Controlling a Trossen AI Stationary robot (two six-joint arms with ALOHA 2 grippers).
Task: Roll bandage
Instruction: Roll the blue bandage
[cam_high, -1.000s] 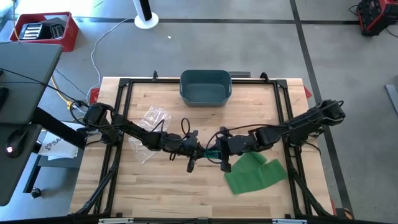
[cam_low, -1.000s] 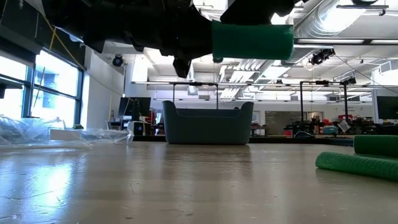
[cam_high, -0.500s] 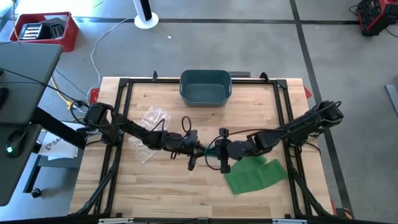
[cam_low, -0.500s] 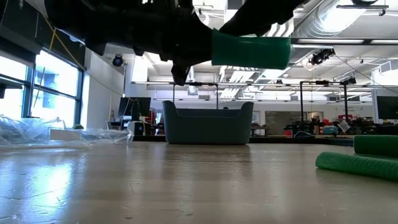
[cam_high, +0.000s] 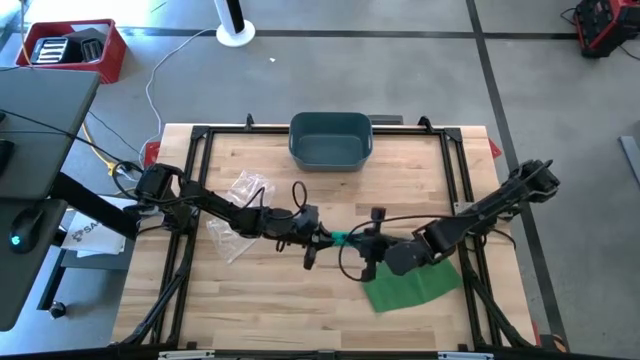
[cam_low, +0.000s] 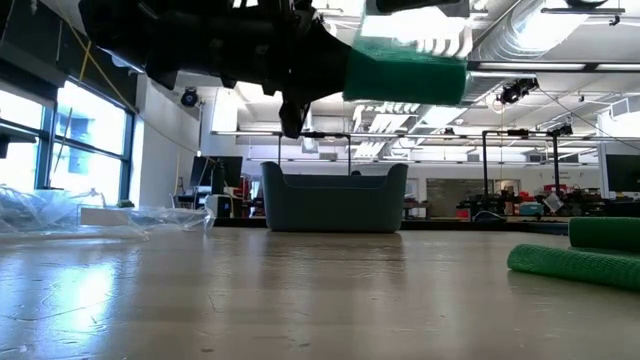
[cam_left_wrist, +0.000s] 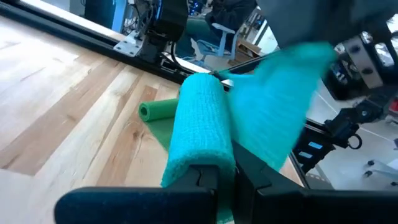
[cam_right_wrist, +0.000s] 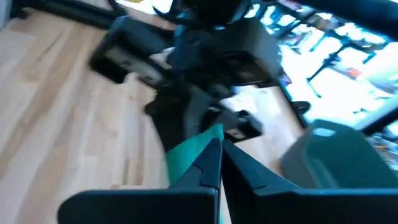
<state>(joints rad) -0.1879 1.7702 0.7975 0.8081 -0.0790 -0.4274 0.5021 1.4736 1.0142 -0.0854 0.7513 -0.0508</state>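
A wooden desk (cam_high: 260, 310) framed by black rails is seen from above, with both dark arms reaching in toward its middle. A dark teal bin (cam_high: 331, 139) is set at the far edge of the desk, and crumpled clear plastic wrapping (cam_high: 244, 190) is lain left of centre. A loose sheet of green bandage (cam_high: 408, 283) is spread on the desk toward the near right, partly covered by the right arm.

The rolled part of the bandage, a green bandage roll (cam_left_wrist: 200, 124), is held clear of the desk above its middle, between the two grippers. In the low view it is seen as a green cylinder (cam_low: 404, 70) high above the surface, with a further rolled edge of the sheet resting on the desk at the right.

The left gripper (cam_left_wrist: 219, 176) is closed tight on the near end of the roll. The right gripper (cam_right_wrist: 217, 163) is closed fully, its fingers pinched together on a strip of the green bandage material just beside the left gripper (cam_high: 318, 240).
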